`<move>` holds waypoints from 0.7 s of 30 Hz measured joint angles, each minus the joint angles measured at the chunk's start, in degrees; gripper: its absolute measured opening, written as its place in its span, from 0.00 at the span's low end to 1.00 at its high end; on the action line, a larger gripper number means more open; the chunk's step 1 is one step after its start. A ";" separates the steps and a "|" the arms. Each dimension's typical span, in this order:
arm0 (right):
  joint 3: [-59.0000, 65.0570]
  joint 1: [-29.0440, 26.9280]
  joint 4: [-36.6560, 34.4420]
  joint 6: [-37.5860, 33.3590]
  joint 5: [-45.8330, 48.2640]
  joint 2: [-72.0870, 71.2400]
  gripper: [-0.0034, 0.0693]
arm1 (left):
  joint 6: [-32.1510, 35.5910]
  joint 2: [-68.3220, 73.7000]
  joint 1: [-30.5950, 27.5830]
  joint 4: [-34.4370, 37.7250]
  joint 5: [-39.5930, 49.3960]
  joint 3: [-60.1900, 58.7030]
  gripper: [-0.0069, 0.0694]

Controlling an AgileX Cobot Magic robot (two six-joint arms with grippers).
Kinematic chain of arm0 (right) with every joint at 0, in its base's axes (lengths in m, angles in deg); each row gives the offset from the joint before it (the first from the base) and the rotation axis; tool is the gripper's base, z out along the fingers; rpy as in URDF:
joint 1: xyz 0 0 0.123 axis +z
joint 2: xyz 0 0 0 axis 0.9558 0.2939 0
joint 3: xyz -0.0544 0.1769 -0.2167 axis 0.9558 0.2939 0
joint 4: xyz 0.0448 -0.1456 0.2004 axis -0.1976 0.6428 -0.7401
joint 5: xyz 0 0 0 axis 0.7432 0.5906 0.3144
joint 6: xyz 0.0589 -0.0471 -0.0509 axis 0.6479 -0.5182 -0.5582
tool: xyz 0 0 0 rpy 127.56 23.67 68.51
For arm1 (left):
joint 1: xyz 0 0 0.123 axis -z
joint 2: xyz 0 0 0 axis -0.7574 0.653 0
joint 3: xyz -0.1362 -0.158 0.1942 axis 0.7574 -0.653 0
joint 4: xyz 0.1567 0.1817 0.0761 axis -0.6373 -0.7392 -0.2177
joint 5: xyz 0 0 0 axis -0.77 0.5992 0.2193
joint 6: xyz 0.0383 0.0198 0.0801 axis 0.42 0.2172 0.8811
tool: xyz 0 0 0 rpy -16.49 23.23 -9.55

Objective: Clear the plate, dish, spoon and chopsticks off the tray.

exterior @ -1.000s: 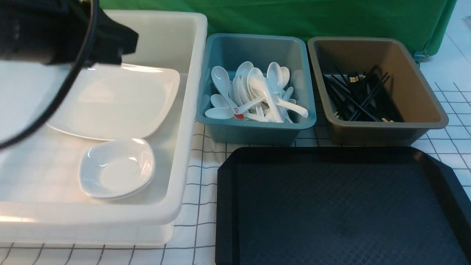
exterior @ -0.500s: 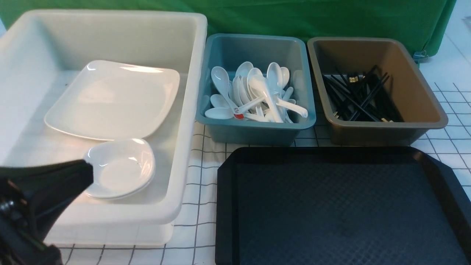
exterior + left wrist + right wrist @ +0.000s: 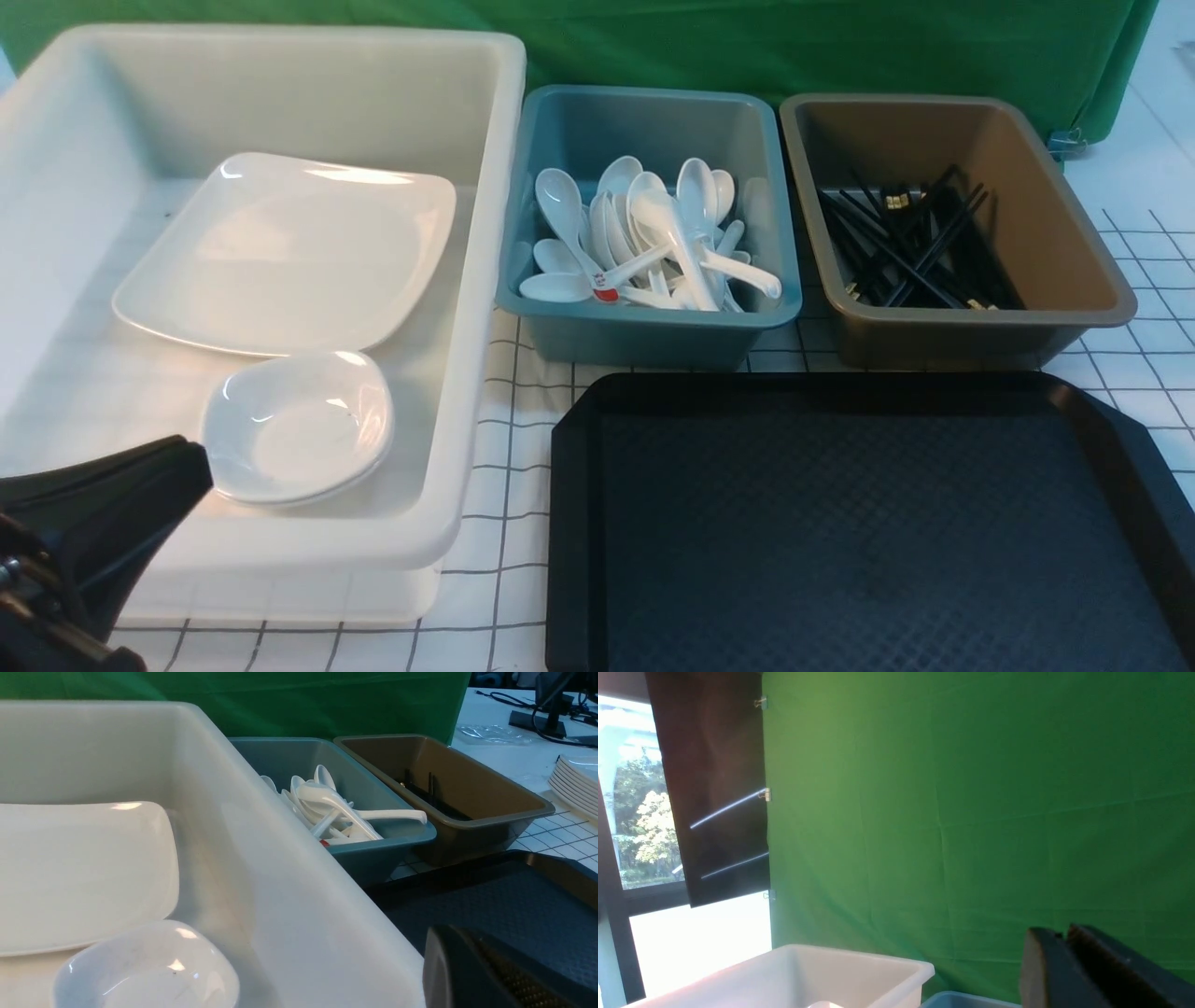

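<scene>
The black tray (image 3: 840, 523) lies at the front right with nothing on it. The large white plate (image 3: 280, 252) and the small white dish (image 3: 299, 429) rest inside the white tub (image 3: 485, 280). A spoon (image 3: 583, 252) with a red mark lies among other white spoons in the blue bin (image 3: 653, 121). Black chopsticks (image 3: 910, 252) lie in the brown bin (image 3: 1055, 215). My left gripper (image 3: 194, 459) is shut and empty, low at the tub's near left corner. My right gripper (image 3: 1064, 934) is out of the front view, raised toward the green cloth, its fingers a narrow gap apart and holding nothing.
The tub stands left of the tray, and the blue bin and brown bin stand side by side behind the tray, on a checked cloth. A stack of white plates (image 3: 577, 784) sits off to the right of the brown bin. A green backdrop (image 3: 747, 37) closes the far side.
My left arm has swung from high over the tub's far left down to its near left corner. The dishes and bins have not moved.
</scene>
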 joint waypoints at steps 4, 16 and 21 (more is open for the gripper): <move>0.00 0.00 0.00 0.05 -0.17 0.00 0.17 | 0.00 0.00 0.00 -3.35 -0.22 0.00 0.09; 0.00 0.00 0.00 0.06 -0.17 0.00 0.22 | 1.96 0.00 0.00 -8.05 -0.40 0.00 0.09; 0.00 0.00 0.00 0.06 -0.17 0.00 0.23 | 1.90 0.00 0.00 -8.61 -0.40 0.00 0.09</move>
